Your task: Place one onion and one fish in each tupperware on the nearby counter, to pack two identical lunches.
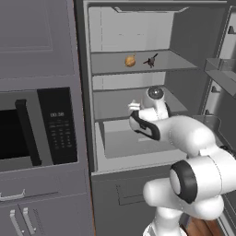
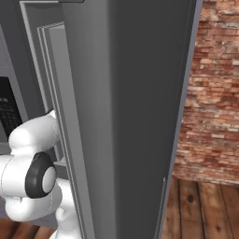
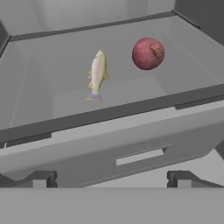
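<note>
Left base view: fridge (image 1: 92, 138) open, arm (image 1: 193, 152) reaching into its lower part over a drawer (image 1: 133, 143). Microwave (image 1: 41, 124) to the left of the fridge. On the upper shelf (image 1: 179, 62) sit a tan onion (image 1: 130, 61) and a dark fish (image 1: 151, 60), just beside each other and apart.

Hand view: a second pair lies on the lower shelf ahead of the gripper (image 3: 112, 179) — a pale fish (image 3: 97, 72) stretched away from the camera, and a red onion (image 3: 148, 53) beside it, well clear of it. Fingertips (image 3: 41, 178) stand wide apart with nothing between them.

Step in hand, as I judge it: first pick from the lower shelf; nothing packed yet. The tupperware and counter are not visible, so I cannot place them.

To do it well: clear the shelf's front edge before descending. For the fish, close across its narrow body rather than along its length. The onion is round and may roll; centre the jaws on it.

View differences: the hand view alone gives the lower shelf's contents, which the arm hides in the left base view; the left base view alone gives the upper shelf pair. Right base view is blocked by the fridge door (image 2: 130, 116), with brick wall (image 2: 214, 93) and wood floor (image 2: 205, 205) beyond.
</note>
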Available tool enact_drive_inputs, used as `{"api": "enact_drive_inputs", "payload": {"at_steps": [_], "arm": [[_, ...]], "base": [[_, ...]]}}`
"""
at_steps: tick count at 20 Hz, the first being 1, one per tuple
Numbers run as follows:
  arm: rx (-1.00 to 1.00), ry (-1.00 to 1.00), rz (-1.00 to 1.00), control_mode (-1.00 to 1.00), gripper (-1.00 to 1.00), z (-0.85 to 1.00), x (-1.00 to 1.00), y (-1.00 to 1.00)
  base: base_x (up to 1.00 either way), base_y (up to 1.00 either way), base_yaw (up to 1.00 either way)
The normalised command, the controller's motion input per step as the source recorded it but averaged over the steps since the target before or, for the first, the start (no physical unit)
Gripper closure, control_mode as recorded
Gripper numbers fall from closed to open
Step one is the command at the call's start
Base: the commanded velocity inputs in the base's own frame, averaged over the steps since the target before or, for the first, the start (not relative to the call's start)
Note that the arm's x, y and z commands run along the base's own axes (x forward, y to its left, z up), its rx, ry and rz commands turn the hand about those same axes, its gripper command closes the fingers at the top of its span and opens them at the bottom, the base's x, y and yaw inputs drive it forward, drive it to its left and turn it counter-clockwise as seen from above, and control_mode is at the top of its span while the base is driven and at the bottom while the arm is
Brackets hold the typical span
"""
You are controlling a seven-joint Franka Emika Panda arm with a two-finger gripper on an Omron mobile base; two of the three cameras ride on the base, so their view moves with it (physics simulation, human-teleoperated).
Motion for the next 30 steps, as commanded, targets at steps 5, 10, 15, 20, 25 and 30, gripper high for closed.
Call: {"api": "enact_drive_inputs", "payload": {"at_steps": [5, 10, 15, 20, 25, 30], "arm": [[0.0, -0.05, 0.0, -1.0, -1.0, -0.1, 0.28, 0.0], [0.0, -0.02, 0.0, -1.0, -1.0, -0.04, 0.27, 0.0], [0.0, -0.01, 0.0, -1.0, -1.0, -0.04, 0.28, -0.02], [0.0, -0.01, 0.0, -1.0, -1.0, -0.07, 0.28, -0.02], [0.0, -0.02, 0.0, -1.0, -1.0, -0.13, 0.25, -0.03], [0.0, -0.03, 0.0, -1.0, -1.0, -0.17, 0.31, -0.01]], "base": [[0.0, 0.0, 0.0], [0.0, 0.0, 0.0], [0.0, 0.0, 0.0], [0.0, 0.0, 0.0], [0.0, 0.0, 0.0], [0.0, 0.0, 0.0]]}}
